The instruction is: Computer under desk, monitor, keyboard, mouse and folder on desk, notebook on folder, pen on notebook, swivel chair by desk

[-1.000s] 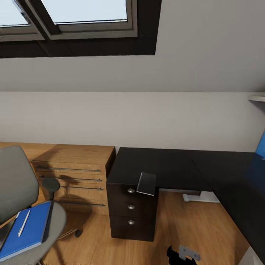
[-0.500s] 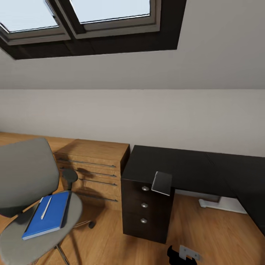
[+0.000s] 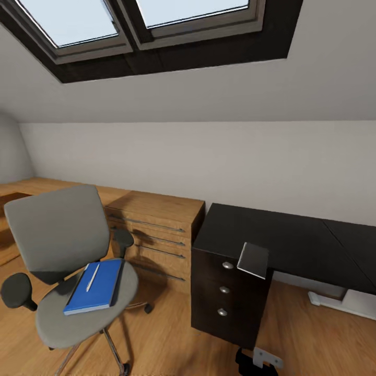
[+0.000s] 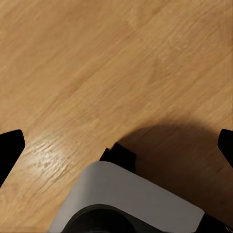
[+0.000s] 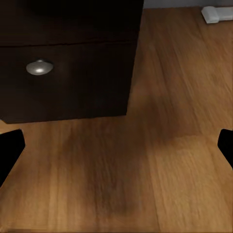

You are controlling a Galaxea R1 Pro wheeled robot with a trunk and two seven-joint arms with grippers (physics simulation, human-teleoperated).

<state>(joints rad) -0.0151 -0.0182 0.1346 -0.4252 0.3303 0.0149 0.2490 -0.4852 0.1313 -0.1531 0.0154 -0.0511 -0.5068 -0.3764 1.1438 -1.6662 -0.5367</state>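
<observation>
One second of leftward camera pan brings the whole swivel chair (image 3: 68, 271) into view, folder (image 3: 94, 293) on its seat, pen (image 3: 92, 277) on the folder; likely lining up the folder pickup. Notebook (image 3: 254, 259) overhangs the desk (image 3: 292, 237) front edge above the drawers. Open floor (image 3: 167, 339) between chair and desk. Left gripper (image 4: 116, 145) and right gripper (image 5: 116, 145) both wide apart, empty.
</observation>
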